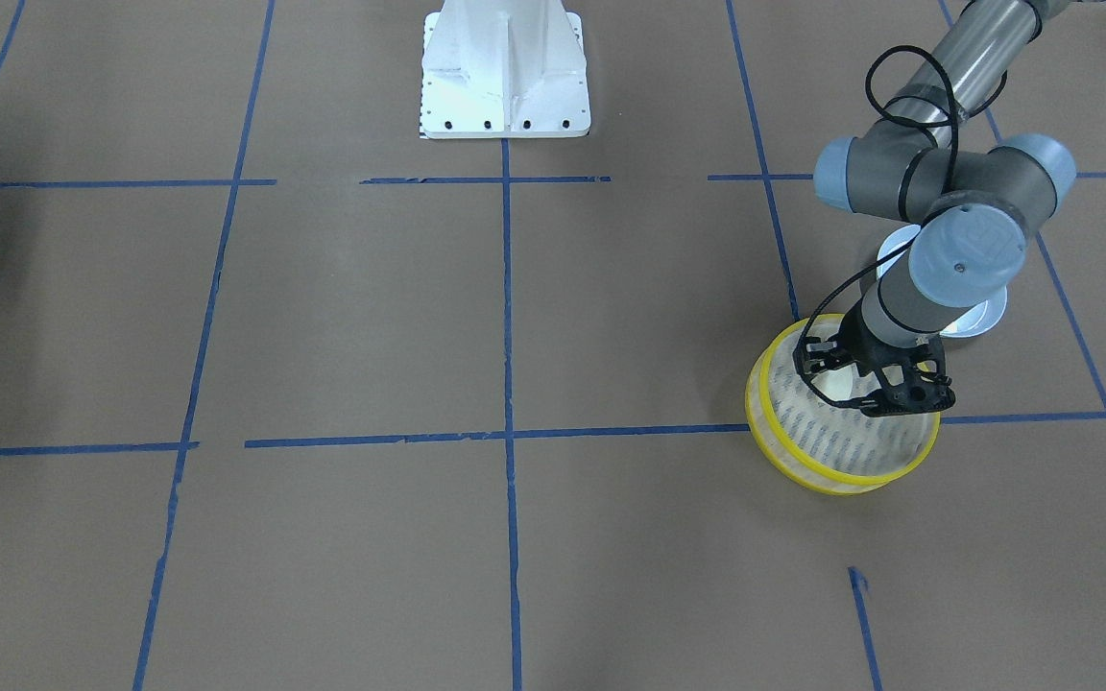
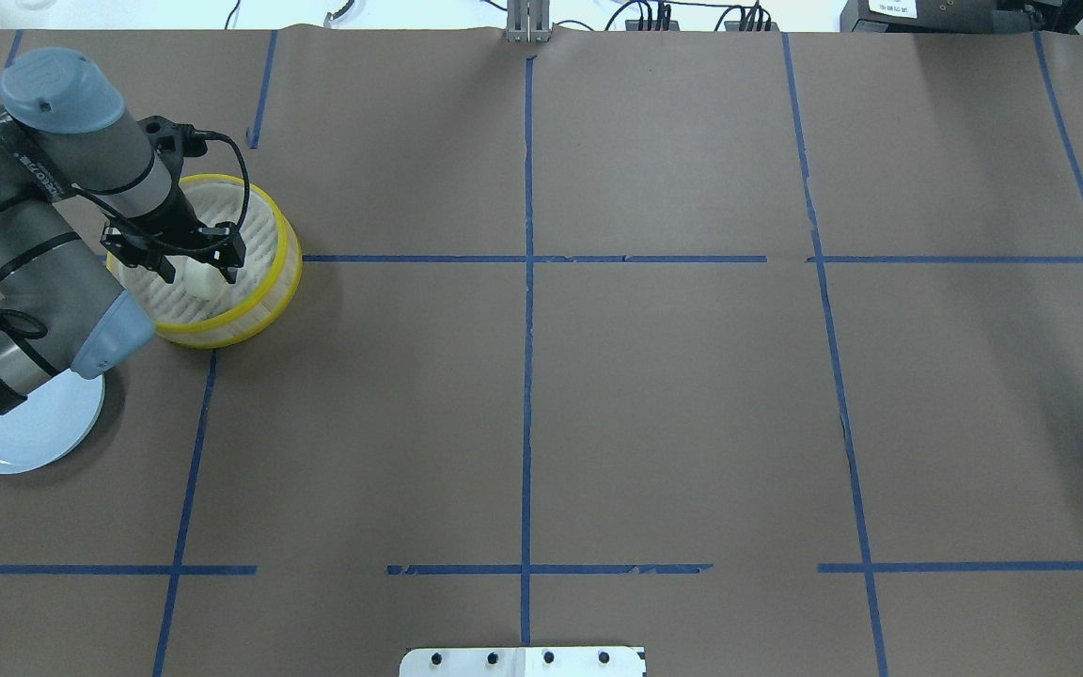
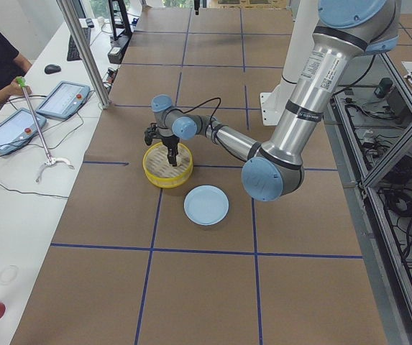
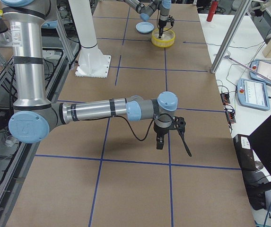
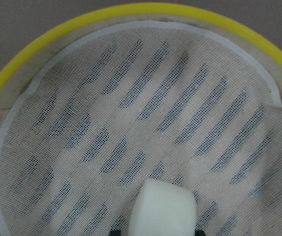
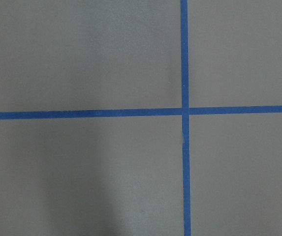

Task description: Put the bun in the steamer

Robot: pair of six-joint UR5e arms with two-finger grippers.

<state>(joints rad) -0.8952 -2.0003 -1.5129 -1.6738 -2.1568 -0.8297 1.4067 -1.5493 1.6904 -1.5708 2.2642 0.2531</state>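
The steamer [image 2: 259, 310] is a round yellow-rimmed bamboo basket lined with white mesh cloth, on the table's left side; it also shows in the front view [image 1: 841, 480] and the left wrist view [image 5: 131, 12]. The cream-white bun [image 2: 203, 282] lies on the cloth inside it, low in the left wrist view [image 5: 163, 211]. My left gripper [image 2: 199, 275] reaches down into the steamer with its fingers either side of the bun, slightly apart from it, so it looks open. My right gripper [image 4: 159, 138] hovers over bare table far from the steamer; I cannot tell its state.
A pale blue plate [image 2: 24, 442] lies beside the steamer, partly under my left arm. The white robot base [image 1: 505, 77] stands at the table's middle edge. Blue tape lines cross the brown table. An operator and tablets [image 3: 62, 100] are at a side desk.
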